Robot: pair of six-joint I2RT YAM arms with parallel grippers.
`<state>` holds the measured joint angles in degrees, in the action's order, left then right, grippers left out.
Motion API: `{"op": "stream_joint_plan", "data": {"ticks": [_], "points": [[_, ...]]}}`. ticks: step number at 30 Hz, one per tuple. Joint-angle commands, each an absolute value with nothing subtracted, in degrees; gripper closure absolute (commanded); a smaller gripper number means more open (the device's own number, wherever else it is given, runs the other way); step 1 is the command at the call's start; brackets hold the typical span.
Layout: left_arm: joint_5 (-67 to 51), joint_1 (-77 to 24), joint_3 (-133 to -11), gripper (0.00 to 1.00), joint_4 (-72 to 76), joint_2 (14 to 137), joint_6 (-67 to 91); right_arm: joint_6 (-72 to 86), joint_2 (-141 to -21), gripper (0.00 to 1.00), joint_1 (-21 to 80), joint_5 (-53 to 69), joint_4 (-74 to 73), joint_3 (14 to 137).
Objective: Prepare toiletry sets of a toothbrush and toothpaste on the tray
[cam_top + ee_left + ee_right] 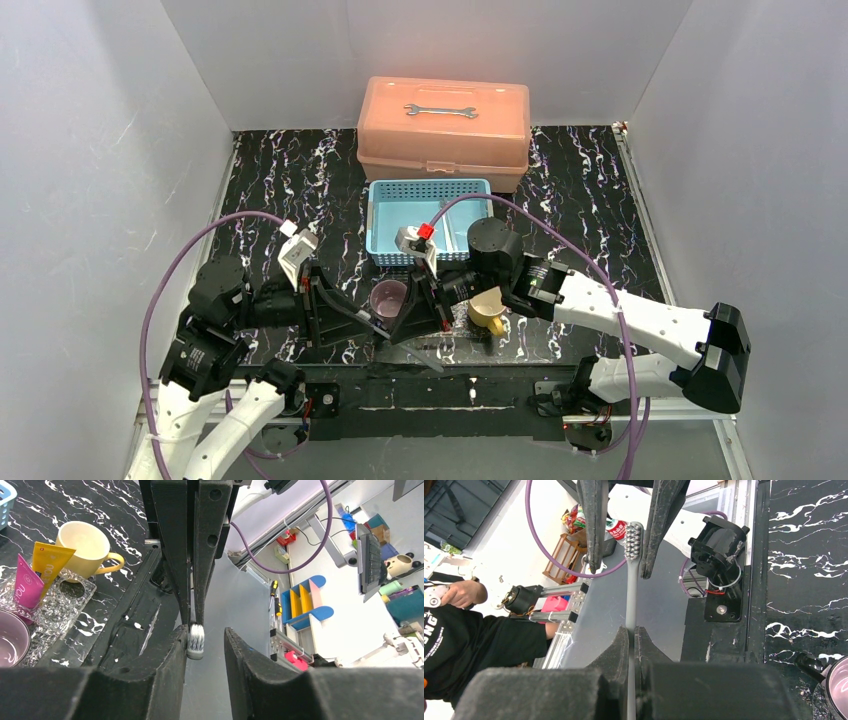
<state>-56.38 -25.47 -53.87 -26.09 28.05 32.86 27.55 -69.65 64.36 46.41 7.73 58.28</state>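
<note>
Right pincer [631, 630] clamped tight on the grey handle of the toothbrush [630, 590], which is held off the table [600, 180] at its near edge, bristle head pointing toward the left arm. Left pincer [206, 632] stands open, gripping nothing, with the bristle head between its fingers, close against one and clear of the other. Clear tray [70, 607] lies apart from the brush, carrying the magenta tube [27, 585] and the yellow tube [47, 562], with the yellow mug [85, 545] just beyond it and the purple mug [10, 640] at its near end.
</note>
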Motion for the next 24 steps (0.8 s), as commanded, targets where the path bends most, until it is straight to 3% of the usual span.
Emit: {"op": "stream_joint_plan", "data": {"ticks": [1, 11, 18, 20, 22, 24], "points": [[-58.18, -25.49, -55.5, 0.72, -27.16, 27.62, 31.16, 28.29, -69.69, 0.99, 65.07, 46.14, 11.15, 58.28], [-57.42, -25.49, -56.21, 0.81, -28.19, 27.6, 30.16, 27.89, -69.79, 0.99, 65.56, 46.01, 11.1, 57.88], [-56.49, -25.49, -56.47, 1.0, -29.25, 27.85, 29.21, 27.05, -69.45, 0.99, 65.65, 45.88, 10.23, 57.65], [-56.17, -25.49, -56.38, 1.0, -29.59, 27.8, 29.01, 26.65, -69.22, 0.99, 65.65, 45.54, 9.68, 57.57], [-56.45, -25.49, -56.25, 1.0, -29.65, 27.76, 28.92, 25.97, -68.9, 0.89, 65.65, 45.07, 8.68, 57.57], [-55.8, -25.49, -56.38, 1.0, -30.35, 27.76, 28.81, 25.31, -68.14, 0.73, 65.66, 44.25, 7.93, 57.33]]}}
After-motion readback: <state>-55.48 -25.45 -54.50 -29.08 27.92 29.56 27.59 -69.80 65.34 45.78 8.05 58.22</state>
